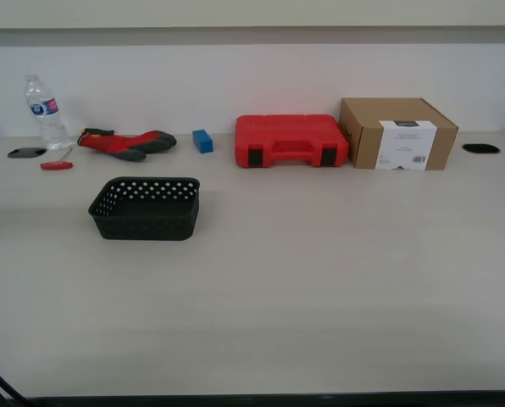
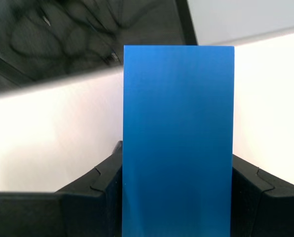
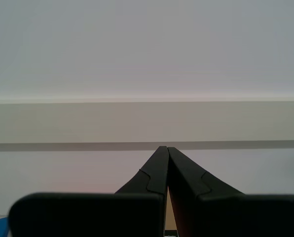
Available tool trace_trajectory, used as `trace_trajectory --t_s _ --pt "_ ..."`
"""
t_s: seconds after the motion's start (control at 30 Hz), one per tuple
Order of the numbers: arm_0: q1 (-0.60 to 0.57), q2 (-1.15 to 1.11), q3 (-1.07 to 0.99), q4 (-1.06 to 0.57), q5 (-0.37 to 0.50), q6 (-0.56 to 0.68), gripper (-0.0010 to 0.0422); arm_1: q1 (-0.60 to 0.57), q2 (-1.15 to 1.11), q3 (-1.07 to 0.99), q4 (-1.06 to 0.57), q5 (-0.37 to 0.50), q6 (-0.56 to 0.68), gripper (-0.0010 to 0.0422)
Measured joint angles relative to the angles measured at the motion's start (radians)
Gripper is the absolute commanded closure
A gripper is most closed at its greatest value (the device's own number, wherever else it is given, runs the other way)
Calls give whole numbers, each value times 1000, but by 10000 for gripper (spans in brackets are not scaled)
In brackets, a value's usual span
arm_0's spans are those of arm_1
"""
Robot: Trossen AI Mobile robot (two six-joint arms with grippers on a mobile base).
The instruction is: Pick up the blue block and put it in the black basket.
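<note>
In the first wrist view my first gripper (image 2: 176, 154) is shut on the blue block (image 2: 178, 123), a bright blue slab that stands upright between the black fingers (image 2: 105, 182) over a pale surface. The black basket (image 1: 147, 208), perforated with round holes, stands open on the table at the exterior view's left and holds nothing I can see. Neither arm shows in the exterior view. My second gripper (image 3: 164, 148) is shut with nothing between its jaws and points at a pale wall.
Along the table's back stand a water bottle (image 1: 44, 110), a red and black glove (image 1: 125, 142), a red screwdriver (image 1: 56, 164), a smaller blue cuboid (image 1: 202, 141), a red toolcase (image 1: 291, 141) and a cardboard box (image 1: 396, 133).
</note>
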Motion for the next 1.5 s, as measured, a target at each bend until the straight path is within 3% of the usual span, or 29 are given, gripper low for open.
trace_trajectory --t_s 0.13,0.23,0.33,0.57,0.7,0.77,0.9,1.07,1.37,1.5 --pt "1 0 0 -4 -2 0 413 -98 -89 -7 -73 35 46 414" --pt "-2 0 0 -14 5 0 413 -196 -220 -12 -187 35 249 414" --pt "0 0 0 -32 2 0 413 -357 -321 -13 -325 30 460 414" --pt "0 0 0 -34 2 0 413 -759 -443 -24 -527 11 695 414" --pt "0 0 0 -35 2 0 413 -983 -459 -124 -570 -133 1009 414" --pt "0 0 0 -37 2 0 413 -1051 -466 -209 -557 -144 1102 414" --pt "0 0 0 -40 2 0 413 -1089 -525 -419 -524 -105 1152 414" --pt "-1 0 0 -40 2 0 413 -1083 -688 -731 -218 -80 1255 413" --pt "-1 0 0 -44 2 0 413 -1077 -625 -751 56 -158 1226 413" --pt "-1 0 0 -44 2 0 413 -1073 -610 -733 97 -188 1167 412"
